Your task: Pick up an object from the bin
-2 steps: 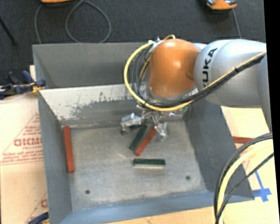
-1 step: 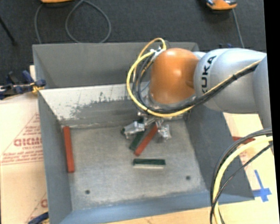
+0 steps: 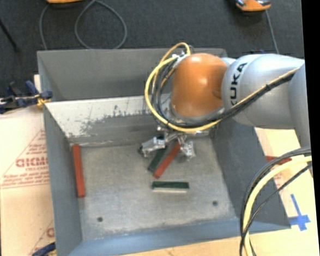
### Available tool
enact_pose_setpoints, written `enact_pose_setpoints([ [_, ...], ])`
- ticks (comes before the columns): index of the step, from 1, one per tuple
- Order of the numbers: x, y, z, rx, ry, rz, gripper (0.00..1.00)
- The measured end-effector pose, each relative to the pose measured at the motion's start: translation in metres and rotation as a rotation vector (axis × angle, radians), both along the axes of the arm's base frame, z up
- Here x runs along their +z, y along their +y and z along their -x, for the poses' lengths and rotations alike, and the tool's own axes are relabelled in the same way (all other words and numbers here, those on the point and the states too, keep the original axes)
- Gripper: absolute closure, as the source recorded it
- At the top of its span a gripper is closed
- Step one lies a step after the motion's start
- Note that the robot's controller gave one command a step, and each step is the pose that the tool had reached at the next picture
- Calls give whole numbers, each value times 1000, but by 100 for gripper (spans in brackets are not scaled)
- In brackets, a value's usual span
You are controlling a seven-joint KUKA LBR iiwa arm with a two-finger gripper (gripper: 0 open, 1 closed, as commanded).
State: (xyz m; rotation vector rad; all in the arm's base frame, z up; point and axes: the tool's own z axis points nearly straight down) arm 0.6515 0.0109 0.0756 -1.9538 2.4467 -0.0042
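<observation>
**At bin centre: jaws spread across two slanted sticks**

In the middle of the bin [image 3: 101, 113] your gripper [image 3: 169, 148] is down near the floor. Its jaws are released, one tip on either side of the upper end of a red stick [image 3: 170, 154]. A green stick [image 3: 154, 165] lies touching the red one on its upper-left side. Nothing looks clamped yet.

Both sticks run lower-left to upper-right, so most of their length trails away from the jaws towards lower-left. You look set to catch the top end, not the middle, so expect the stick to swing when you lift it.

Just below lies a dark green bar [image 3: 170, 187], flat and nearly level, apart from the pair. Well to the left, a red bar [image 3: 78, 170] lies along the left wall. The orange wrist cover [image 3: 198, 84] hides the wrist above the jaws.
</observation>
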Motion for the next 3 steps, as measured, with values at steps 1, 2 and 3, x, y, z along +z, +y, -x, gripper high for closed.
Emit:
enact_pose_setpoints([
  [1, 0, 0, 0, -2, 1, 0, 100],
  [2, 15, 0, -2, -9, 2, 1, 100],
  [3, 43, -1, -4, -15, 2, 3, 100],
])
